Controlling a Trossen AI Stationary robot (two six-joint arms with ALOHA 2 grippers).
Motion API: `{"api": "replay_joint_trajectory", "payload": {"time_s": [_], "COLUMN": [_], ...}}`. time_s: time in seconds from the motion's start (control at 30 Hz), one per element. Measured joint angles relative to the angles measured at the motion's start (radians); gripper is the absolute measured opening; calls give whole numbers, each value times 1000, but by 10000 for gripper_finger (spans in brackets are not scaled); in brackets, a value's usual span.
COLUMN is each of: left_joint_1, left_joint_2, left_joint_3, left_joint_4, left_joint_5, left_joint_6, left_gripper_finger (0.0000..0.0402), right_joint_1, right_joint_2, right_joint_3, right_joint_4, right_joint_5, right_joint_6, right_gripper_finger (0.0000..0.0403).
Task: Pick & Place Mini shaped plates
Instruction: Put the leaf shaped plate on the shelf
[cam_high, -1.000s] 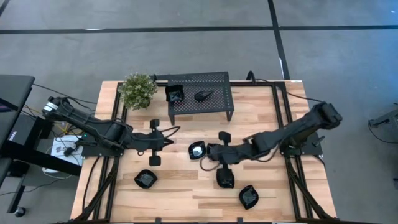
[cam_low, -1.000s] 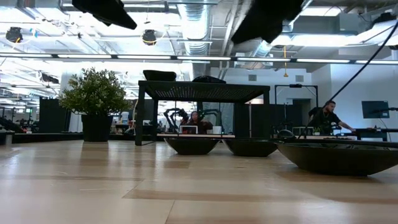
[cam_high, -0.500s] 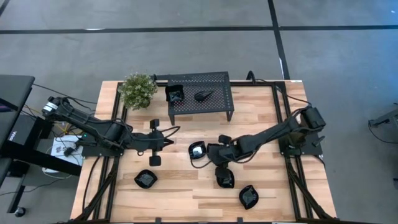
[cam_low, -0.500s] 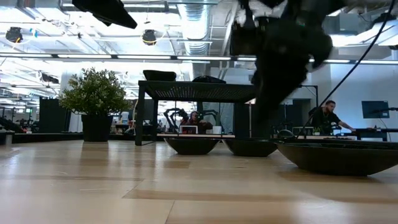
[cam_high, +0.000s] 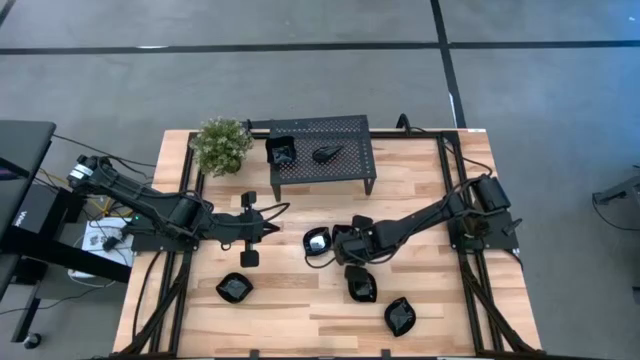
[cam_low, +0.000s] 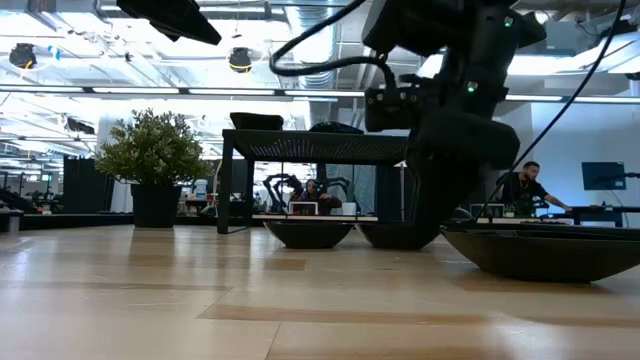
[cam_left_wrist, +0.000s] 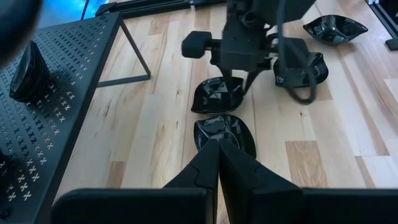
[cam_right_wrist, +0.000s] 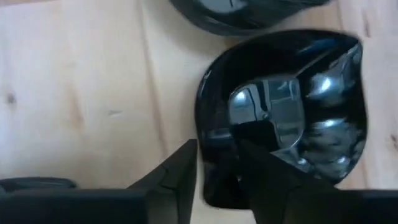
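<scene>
Small glossy black mini plates lie flat on the wooden table. One plate (cam_right_wrist: 286, 112) (cam_left_wrist: 214, 96) sits under my right gripper (cam_right_wrist: 217, 155) (cam_high: 342, 250), which stands open and points steeply down. One finger is outside the plate's rim and one is over its hollow. In the high view the gripper hides only the upper edge of this plate. A second plate (cam_high: 318, 240) (cam_left_wrist: 225, 132) lies just beyond it, toward my left gripper (cam_high: 272, 228). That gripper hangs shut over the table, left of centre, holding nothing. My right gripper comes from above, slanting from the table's right, and straddles the plate's rim (cam_right_wrist: 214, 158) on its right-hand side. One finger (cam_right_wrist: 180, 168) is over the wood and the other finger (cam_right_wrist: 267, 177) is over the inside. I cannot tell whether either touches. The plate lies on the table.
A black perforated stand (cam_high: 345, 165) at the far middle carries two more plates (cam_high: 281, 152) (cam_high: 326, 154). A potted plant (cam_high: 222, 145) stands to its left. Other plates lie near the front edge (cam_high: 236, 288) (cam_high: 360, 285) (cam_high: 400, 316). A person sits in the room beyond.
My right gripper has come down toward the table, tipping to point more steeply downward. It now stands low over the plate beside the middle one. The plates have kept their places.
</scene>
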Motion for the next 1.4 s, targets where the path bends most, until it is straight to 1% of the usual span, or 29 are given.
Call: {"api": "replay_joint_trajectory", "payload": {"time_s": [0.1, 0.2, 0.27, 0.43, 0.53, 0.6, 0.7, 0.77, 0.87, 0.93, 1.03, 1.17, 1.3, 1.4], "left_joint_1": [0, 0, 0, 0, 0, 0, 0, 0, 0, 0, 0, 0, 0, 0], "left_joint_2": [0, 0, 0, 0, 0, 0, 0, 0, 0, 0, 0, 0, 0, 0], "left_joint_3": [0, 0, 0, 0, 0, 0, 0, 0, 0, 0, 0, 0, 0, 0], "left_joint_4": [0, 0, 1, 3, 3, 3, 3, 3, 3, 3, 3, 3, 5, 8], "left_joint_5": [0, 0, 0, 0, 0, 0, 0, 0, 0, 0, 0, 0, 0, 0], "left_joint_6": [0, 0, 0, 4, 5, 6, 7, 7, 7, 7, 7, 7, 7, 7], "left_gripper_finger": [12, 12, 12, 12, 12, 12, 12, 12, 12, 12, 12, 12, 12, 12], "right_joint_1": [-20, -39, -49, -61, -57, -56, -56, -61, -70, -86, -140, -256, -369, -425], "right_joint_2": [5, 4, 0, -59, -144, -215, -329, -394, -476, -513, -537, -527, -497, -468], "right_joint_3": [0, 2, 4, 0, 0, 0, 0, 0, 0, 0, 0, 0, 1, -1], "right_joint_4": [-31, -48, -48, -63, -83, -102, -125, -142, -140, -130, -135, -131, -113, -110], "right_joint_5": [-12, -38, -50, -59, -60, -47, 40, 97, 162, 232, 337, 415, 410, 375], "right_joint_6": [1, 1, 1, 4, 4, 4, -2, -39, -176, -273, -371, -426, -437, -500], "right_gripper_finger": [82, 28, 10, 19, 4, 5, 7, 3, 4, 3, 2, 2, 2, 1]}}
